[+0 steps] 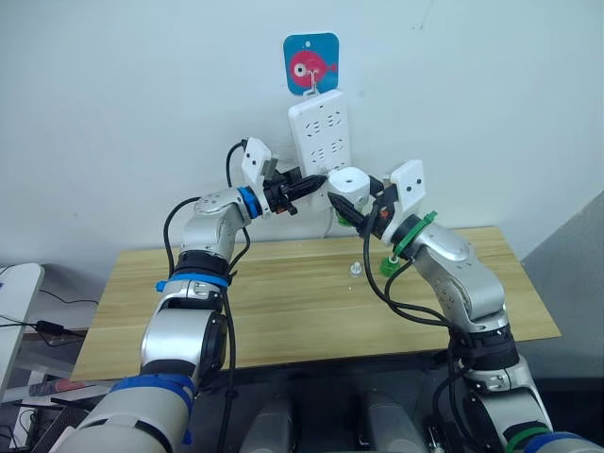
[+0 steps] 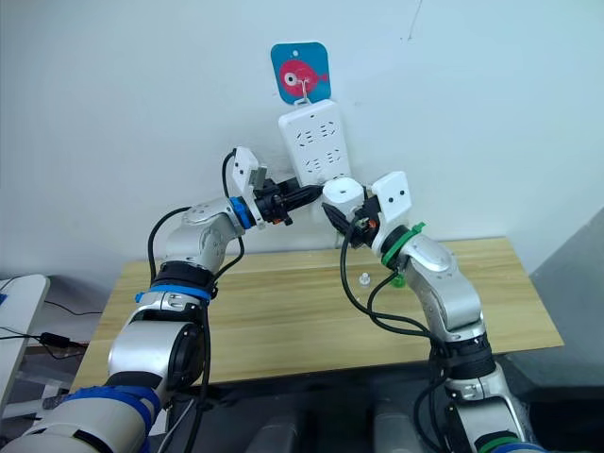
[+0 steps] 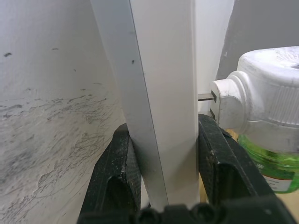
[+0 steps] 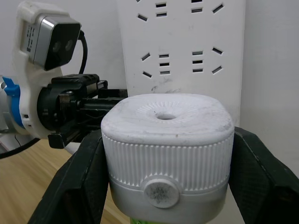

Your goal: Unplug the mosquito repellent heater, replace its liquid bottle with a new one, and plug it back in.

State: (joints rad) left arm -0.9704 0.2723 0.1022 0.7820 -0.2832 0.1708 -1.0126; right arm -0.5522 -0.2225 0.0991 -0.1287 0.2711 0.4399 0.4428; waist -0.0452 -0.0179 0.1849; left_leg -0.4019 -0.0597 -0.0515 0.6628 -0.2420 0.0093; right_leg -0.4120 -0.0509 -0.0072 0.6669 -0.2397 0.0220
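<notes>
- Both arms reach up over the wooden worktop [image 1: 283, 302] toward the wall
- Right tool [image 4: 163, 158] holds the mosquito repellent heater [image 4: 167, 147] tight, one black finger on each side of it
- Under the heater hangs the green liquid bottle [image 3: 273, 170]
- Up against the power strip [image 1: 321, 132] is where the heater sits, with its metal prongs [image 3: 205, 97] showing just a little between the two, so I think it is partly in the holes
- Left tool [image 1: 307, 186] is closed on the side edge of the strip and keeps it steady
- If the right tool tips the heater, the prongs could bend or jam
- If the left tool slips, the strip could swing on its hook [image 1: 310, 83] and the prongs would miss
- Squeezing too loosely could drop the heater onto the worktop and spill the bottle
- On the worktop stands a small white thing [image 1: 356, 269], and I cannot tell what it is
</notes>
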